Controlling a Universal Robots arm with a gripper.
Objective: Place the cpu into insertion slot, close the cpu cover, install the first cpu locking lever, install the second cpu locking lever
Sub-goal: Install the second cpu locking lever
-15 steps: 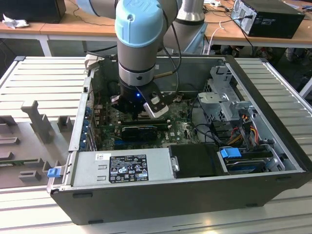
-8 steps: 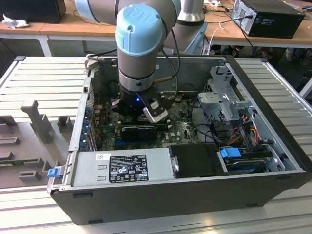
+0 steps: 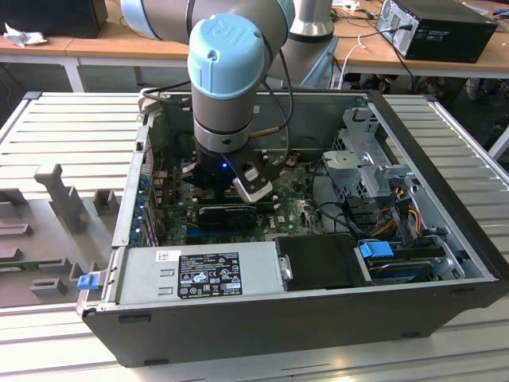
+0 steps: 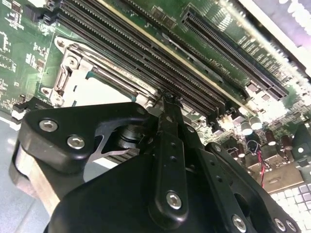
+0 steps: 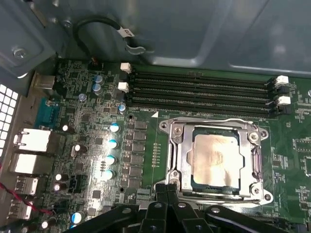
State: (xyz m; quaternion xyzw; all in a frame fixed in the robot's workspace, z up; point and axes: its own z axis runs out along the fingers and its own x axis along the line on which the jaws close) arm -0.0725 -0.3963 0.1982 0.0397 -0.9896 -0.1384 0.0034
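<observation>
One cpu [image 5: 216, 160] (seated) just beyond gripper [image 5: 167, 187].

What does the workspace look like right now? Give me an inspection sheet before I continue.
Surface: open computer case lying on a slatted metal bench.
Job's things: cpu seated in the insertion slot; cpu cover closed down around it.
Clutter: grey fixture blocks on the bench at the exterior view's left.
Gripper: gripper low over the motherboard, fingers drawn together at the socket's edge, nothing visibly between them.
Cables: black cable loop on the case wall; coloured wire bundle near the drive cage.
Surroundings: desks behind with a black box.
</observation>
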